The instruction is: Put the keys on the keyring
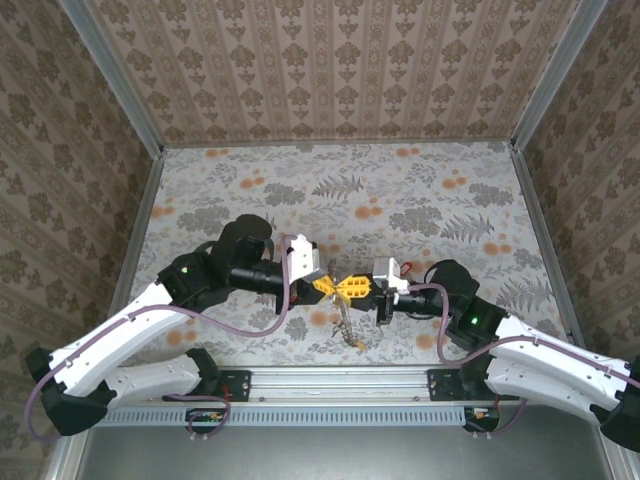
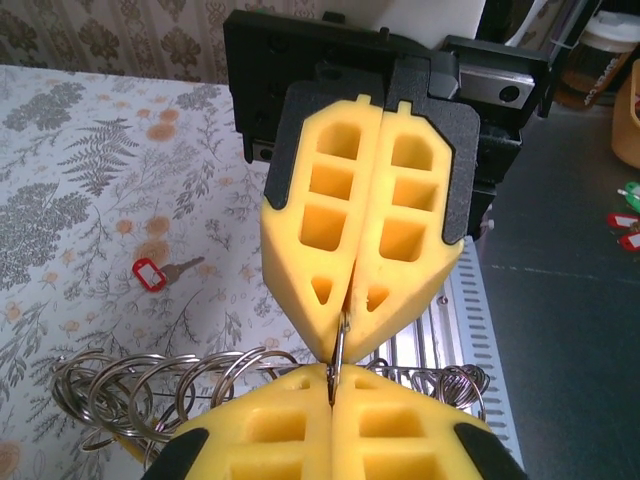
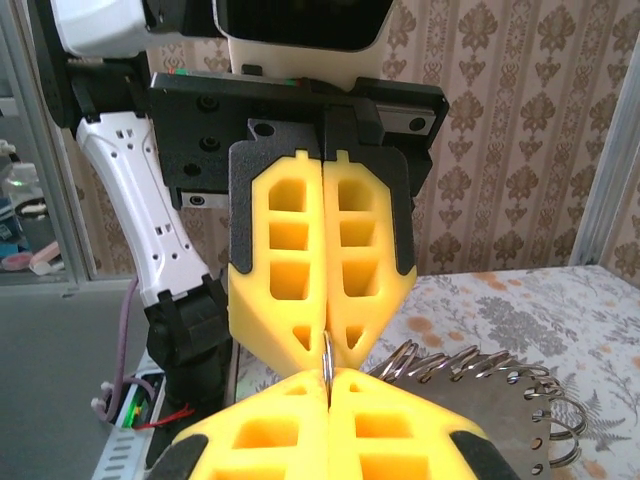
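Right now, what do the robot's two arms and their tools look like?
The left arm and right arm are white shells with black joints, each trailed by a purple-grey cable and showing a small green light. The left tool and right tool have yellow wedge-shaped fingers with rectangular cut-outs, backed by black plates.

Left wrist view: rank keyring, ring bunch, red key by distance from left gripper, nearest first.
1. keyring: pinched at the tips of the left gripper, centre of the view.
2. ring bunch: right beside the fingers, image left.
3. red key: lying farther out on the table, image left.
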{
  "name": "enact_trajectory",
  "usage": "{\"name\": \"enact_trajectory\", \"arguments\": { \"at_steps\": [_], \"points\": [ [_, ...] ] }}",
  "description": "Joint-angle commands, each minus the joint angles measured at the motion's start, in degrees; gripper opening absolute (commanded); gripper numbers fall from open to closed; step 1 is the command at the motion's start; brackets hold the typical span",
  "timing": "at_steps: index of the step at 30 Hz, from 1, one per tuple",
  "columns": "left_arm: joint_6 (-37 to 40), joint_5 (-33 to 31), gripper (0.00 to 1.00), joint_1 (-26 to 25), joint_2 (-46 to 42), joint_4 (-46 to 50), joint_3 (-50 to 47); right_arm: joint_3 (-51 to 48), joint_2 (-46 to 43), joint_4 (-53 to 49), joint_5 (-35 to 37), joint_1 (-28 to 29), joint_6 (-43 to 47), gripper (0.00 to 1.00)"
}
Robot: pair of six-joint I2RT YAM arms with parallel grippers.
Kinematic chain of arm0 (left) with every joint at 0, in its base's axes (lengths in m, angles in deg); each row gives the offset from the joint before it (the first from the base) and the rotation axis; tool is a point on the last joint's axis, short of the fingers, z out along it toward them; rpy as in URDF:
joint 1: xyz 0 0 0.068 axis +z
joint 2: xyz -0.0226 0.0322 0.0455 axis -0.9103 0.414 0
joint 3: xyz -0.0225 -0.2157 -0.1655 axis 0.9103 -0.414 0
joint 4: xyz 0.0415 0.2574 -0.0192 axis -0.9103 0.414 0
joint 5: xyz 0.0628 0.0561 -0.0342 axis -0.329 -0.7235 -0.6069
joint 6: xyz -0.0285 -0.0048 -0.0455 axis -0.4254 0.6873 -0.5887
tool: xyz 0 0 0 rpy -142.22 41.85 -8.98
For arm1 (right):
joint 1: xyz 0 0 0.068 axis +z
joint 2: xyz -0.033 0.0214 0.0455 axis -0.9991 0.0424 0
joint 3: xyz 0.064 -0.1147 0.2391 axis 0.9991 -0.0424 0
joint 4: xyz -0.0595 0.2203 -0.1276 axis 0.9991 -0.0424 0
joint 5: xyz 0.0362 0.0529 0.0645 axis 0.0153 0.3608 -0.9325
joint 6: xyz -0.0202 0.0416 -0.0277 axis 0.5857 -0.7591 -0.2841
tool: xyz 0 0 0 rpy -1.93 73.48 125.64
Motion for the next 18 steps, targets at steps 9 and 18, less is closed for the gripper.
{"name": "enact_trajectory", "arguments": {
  "at_steps": [9, 18],
  "points": [
    [-3.6, 4.0, 0.1, 1.2, -2.5, -7.6, -2.2, -1.8, -0.2, 12.3, -1.9, -0.8, -5.4, 0.0],
    [-4.9, 5.1, 0.09, 1.5, -2.3, -12.0, -3.3, -2.5, -0.1, 13.4, -2.1, -0.8, -6.0, 0.0]
  ]
}}
